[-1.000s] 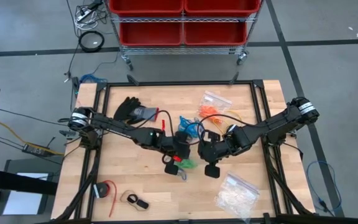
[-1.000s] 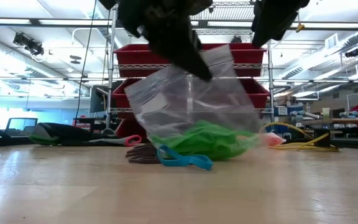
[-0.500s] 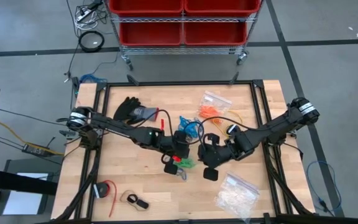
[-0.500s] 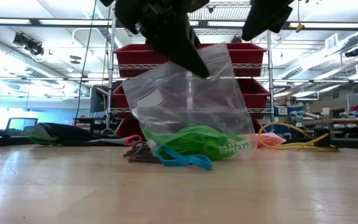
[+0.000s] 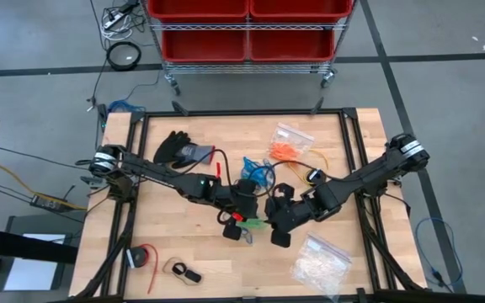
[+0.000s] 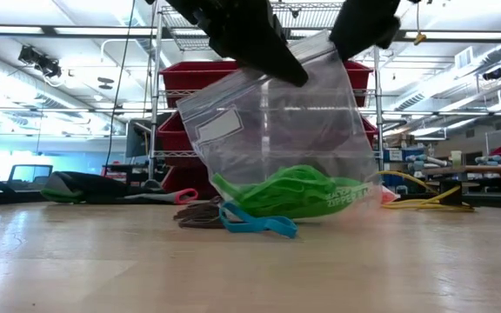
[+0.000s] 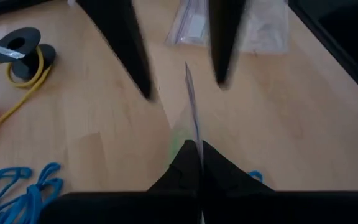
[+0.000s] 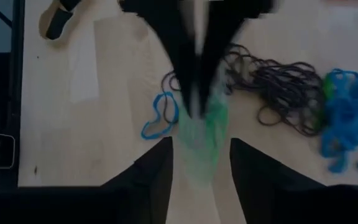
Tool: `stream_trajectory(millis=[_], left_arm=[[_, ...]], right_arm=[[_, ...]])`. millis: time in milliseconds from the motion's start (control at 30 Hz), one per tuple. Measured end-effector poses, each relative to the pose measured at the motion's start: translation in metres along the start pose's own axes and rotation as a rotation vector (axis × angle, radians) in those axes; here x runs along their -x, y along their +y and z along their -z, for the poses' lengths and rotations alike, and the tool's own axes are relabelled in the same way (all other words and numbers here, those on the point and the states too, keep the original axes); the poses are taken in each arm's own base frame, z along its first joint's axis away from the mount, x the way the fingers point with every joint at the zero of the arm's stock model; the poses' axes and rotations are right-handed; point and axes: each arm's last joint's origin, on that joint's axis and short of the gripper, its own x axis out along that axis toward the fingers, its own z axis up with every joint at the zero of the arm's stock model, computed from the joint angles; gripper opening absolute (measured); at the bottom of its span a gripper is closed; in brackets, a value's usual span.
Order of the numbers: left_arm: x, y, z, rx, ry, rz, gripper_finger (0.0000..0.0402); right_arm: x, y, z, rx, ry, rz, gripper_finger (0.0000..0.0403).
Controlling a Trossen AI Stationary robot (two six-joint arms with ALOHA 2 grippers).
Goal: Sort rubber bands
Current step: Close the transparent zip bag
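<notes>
Both arms meet mid-table over a clear zip bag (image 6: 277, 130) w/ green rubber bands (image 6: 294, 193) bunched in its bottom. The left gripper (image 7: 194, 163) is pressed together on the bag's top edge — in the left wrist view the thin plastic runs straight up out of its closed tips, and in the low view the bag hangs from it with the green load just touching the table (image 5: 183, 252).

The right gripper (image 8: 199, 146) faces it from the right side, fingers spread, bag mouth between them; can't tell if either finger touches the plastic. In the high view it sits just beside the left one, near the table's middle.

Loose rubber bands on the wood: one blue loop (image 6: 257, 223) lying right in front of the bag, a dark tangle (image 8: 278, 90) next to it, a blue heap (image 8: 352, 118) beyond that. Farther back — an orange batch in a second clear bag (image 5: 286, 145).

Other stuff: black glove (image 5: 175, 147) far left, yellow cable (image 7: 17, 81) w/ a black spool, bag of whitish pieces (image 5: 320, 263) near right corner.
</notes>
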Motion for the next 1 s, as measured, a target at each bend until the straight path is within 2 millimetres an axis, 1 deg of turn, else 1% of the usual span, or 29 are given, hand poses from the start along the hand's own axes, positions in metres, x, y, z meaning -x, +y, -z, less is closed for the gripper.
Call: stream_trajectory(millis=[167,300,500,833,1000], left_arm=[[0.0,-0.001,-0.001,-0.001,-0.006,0.007,0.0001],[0.0,-0.002,0.001,-0.001,0.005,0.025,0.0001],[0.0,-0.002,0.004,0.0,0.036,0.029,0.0001],[0.0,-0.002,0.004,-0.001,0.037,0.029,0.0001],[0.0,-0.002,0.004,-0.001,0.038,0.029,0.0001]], right_arm=[[-0.023,0.002,0.005,0.033,0.049,0.025,0.0131],[-0.035,0.0,0.004,0.026,0.059,0.041,0.011],[-0.036,-0.003,0.002,0.024,0.053,0.038,0.0086],[-0.035,-0.001,-0.001,0.031,0.028,0.013,0.0082],[-0.035,0.0,-0.001,0.046,0.023,0.01,0.0065]])
